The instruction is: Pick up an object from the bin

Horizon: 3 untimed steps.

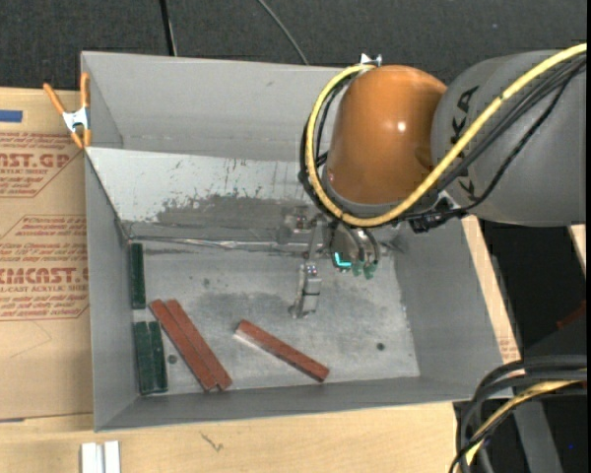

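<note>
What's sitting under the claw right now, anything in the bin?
Bare grey bin floor shows beneath the claw; the nearest thing, a reddish-brown bar, lies apart from it. The floor under the orange wrist cover is hidden.

The arm (532, 136) is a thick, rounded grey casting with dark KUKA lettering (462, 118) on its side, and its wrist is capped by a glossy orange dome cover (389, 131). Yellow and black cables (313, 136) loop round the dome's rim. Below it sits a small silvery metal gripper (303, 304) with a teal light (343, 260) glowing beside dark fittings.
</note>
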### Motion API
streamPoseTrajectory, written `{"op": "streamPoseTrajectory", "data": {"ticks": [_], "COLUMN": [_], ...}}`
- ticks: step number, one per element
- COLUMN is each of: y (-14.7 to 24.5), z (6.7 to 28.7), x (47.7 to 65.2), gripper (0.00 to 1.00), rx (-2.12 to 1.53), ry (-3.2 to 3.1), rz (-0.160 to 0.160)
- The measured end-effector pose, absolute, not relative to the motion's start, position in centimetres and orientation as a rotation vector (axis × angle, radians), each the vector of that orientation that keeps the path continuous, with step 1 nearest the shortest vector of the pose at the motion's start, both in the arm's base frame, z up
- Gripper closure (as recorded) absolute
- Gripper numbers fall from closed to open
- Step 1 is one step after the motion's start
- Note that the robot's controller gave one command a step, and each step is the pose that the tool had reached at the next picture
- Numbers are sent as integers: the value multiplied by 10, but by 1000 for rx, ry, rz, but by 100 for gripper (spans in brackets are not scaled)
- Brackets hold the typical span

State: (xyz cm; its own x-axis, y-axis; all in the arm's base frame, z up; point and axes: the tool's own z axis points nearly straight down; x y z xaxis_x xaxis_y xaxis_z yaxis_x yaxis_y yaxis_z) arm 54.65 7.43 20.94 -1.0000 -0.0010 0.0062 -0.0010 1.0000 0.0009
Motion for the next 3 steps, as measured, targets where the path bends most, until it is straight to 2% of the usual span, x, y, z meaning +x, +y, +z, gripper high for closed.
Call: {"op": "streamPoseTrajectory", "data": {"ticks": [1, 3], "y": [74, 77], "z": [213, 139], "x": [548, 518], "gripper": [0, 0], "rx": [1, 126], "ry": [-3143, -3140], "rz": [-2, -2]}}
